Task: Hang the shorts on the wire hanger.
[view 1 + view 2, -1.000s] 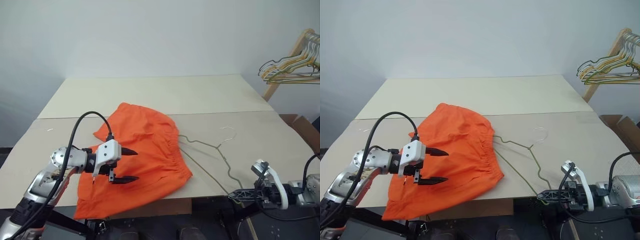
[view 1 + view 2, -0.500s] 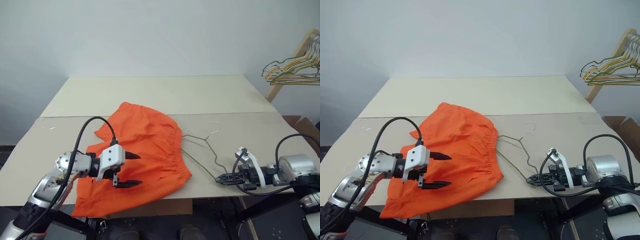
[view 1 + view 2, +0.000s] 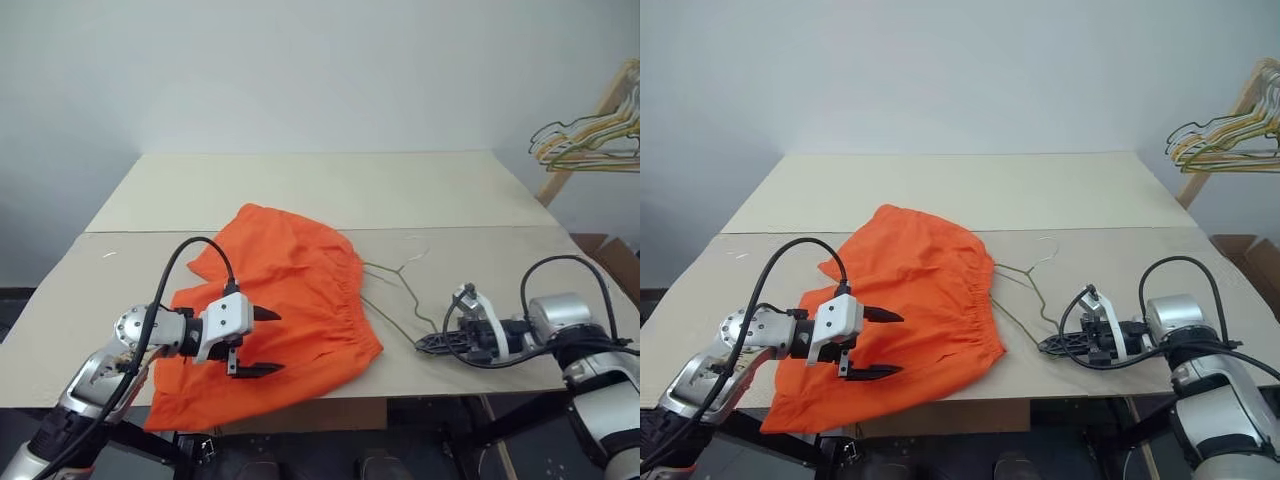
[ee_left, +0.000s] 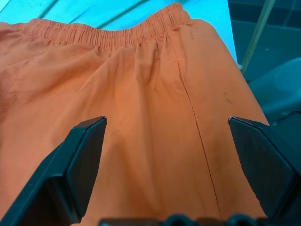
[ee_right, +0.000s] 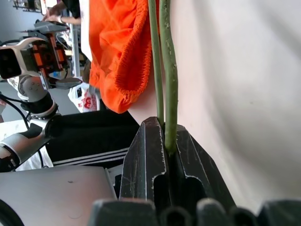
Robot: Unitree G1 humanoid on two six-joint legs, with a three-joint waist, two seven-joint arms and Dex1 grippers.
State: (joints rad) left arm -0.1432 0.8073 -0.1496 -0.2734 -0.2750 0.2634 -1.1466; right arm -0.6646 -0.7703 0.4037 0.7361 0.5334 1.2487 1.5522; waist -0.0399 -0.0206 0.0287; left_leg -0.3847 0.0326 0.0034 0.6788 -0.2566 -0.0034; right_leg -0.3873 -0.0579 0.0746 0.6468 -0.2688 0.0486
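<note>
While the orange shorts (image 3: 285,305) lie spread on the beige table (image 3: 300,185), the left gripper (image 3: 262,341) hovers over their near leg, fingers wide apart and empty. Partly inside the shorts' elastic waistband lies the wire hanger (image 3: 398,290), its near corner pinched in the closed right gripper (image 3: 428,343).

beige table (image 3: 300,190) carrying orange shorts (image 3: 300,290) spread flat near its front edge, wire hanger (image 3: 395,290) lying partly inside their elastic waistband
</note>
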